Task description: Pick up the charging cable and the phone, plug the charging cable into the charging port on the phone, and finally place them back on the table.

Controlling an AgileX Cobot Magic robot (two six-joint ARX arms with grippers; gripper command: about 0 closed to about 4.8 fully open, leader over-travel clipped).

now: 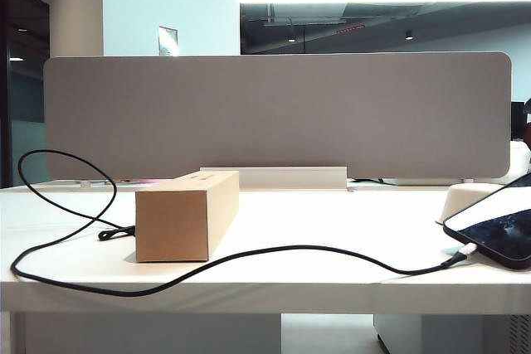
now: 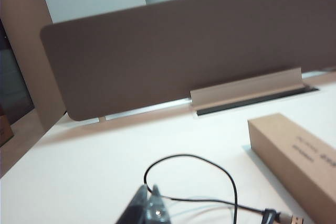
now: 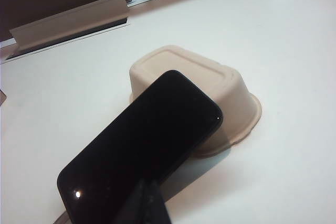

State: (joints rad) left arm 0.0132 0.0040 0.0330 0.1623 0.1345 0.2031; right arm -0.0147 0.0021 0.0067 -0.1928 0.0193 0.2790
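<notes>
**Q:** Exterior view shows the charging cable [image 1: 249,256] running to the phone [image 1: 498,234]; why does the phone sit tilted?

**A:** It leans on an overturned cream tray [image 3: 210,85], one end raised off the counter [image 1: 332,221]. The plug [image 1: 466,249] appears seated at the phone's lower edge, so by my reading the task is essentially done and both things are back on the counter.

**Q:** And the tools?

**A:** Neither shows in the exterior view. The left tool [image 2: 148,208] is closed and empty, with the cable's loop [image 2: 189,174] just ahead of it and the cardboard box [image 2: 296,156] off to one side. The right tool [image 3: 148,205] is likewise closed, gripping nothing, its tip just short of the phone's near end.

**Q:** What does only one view give?

**A:** Only the exterior view shows the plug joint; only the right wrist view shows the tray's shape under the phone.
</notes>
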